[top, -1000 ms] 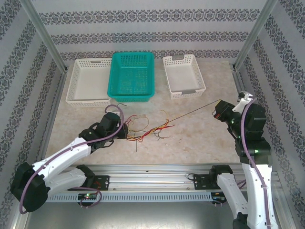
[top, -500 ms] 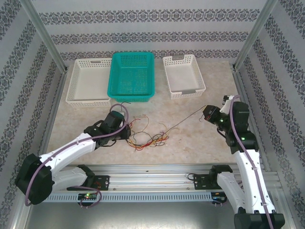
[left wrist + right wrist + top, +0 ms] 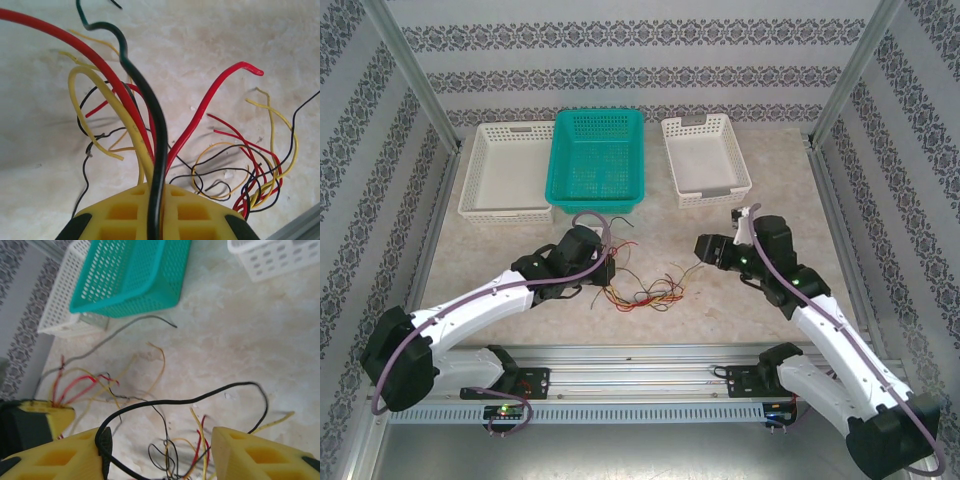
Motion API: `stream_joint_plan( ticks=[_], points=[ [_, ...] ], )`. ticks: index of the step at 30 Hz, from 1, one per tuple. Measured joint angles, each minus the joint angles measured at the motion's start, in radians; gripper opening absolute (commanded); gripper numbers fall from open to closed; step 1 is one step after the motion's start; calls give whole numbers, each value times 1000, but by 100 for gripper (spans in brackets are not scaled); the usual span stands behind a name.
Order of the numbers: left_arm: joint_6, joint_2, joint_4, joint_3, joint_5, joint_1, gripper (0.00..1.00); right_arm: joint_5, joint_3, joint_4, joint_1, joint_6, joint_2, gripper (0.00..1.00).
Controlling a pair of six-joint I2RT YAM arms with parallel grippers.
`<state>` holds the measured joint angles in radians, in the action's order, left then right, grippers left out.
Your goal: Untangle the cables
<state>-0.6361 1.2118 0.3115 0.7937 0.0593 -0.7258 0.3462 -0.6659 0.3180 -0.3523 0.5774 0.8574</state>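
Note:
The cables (image 3: 645, 290) are thin red, yellow and black wires in a loose tangle on the marble tabletop, mid-front. My left gripper (image 3: 603, 268) is at the tangle's left end, shut on a bundle of red, yellow and black cables (image 3: 150, 125) that fan out above its closed yellow fingers (image 3: 120, 210). My right gripper (image 3: 703, 247) hangs open just right of the tangle. In the right wrist view a slack black cable (image 3: 200, 399) arcs across the gap and rests against the left finger's pad (image 3: 104, 445). More of the tangle (image 3: 185, 455) lies below it.
Three baskets stand in a row at the back: a white one (image 3: 505, 170) at left, a teal one (image 3: 597, 160) in the middle, a smaller white one (image 3: 705, 158) at right. Metal frame rails run along the table's sides and front.
My right gripper swung left toward the tangle and opened. The black cable it had pulled taut now hangs slack. My left gripper shifted slightly right with its bundle.

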Motion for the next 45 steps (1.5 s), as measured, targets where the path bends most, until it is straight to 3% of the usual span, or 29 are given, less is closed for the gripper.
stream_joint_plan(
  ticks=[6, 18, 27, 31, 39, 45],
  points=[
    [-51, -69, -25, -5, -52, -1, 0, -40, 54, 7, -53, -5, 32, 58],
    [-192, -145, -126, -97, -53, -1, 0, -31, 121, -76, -176, 19, 7, 58],
    [-357, -151, -144, -142, -72, -1, 0, -119, 107, -100, -366, 35, -81, 55],
    [-415, -161, -146, -145, -87, -1, 0, -161, 138, -121, -391, 103, -44, 55],
    [-435, -167, -185, -159, -90, -14, 0, -344, 262, -111, -391, 237, -189, 53],
    [-435, -167, -219, -167, -90, -37, 0, -352, 269, -249, -392, 282, -31, 50]
  ],
)
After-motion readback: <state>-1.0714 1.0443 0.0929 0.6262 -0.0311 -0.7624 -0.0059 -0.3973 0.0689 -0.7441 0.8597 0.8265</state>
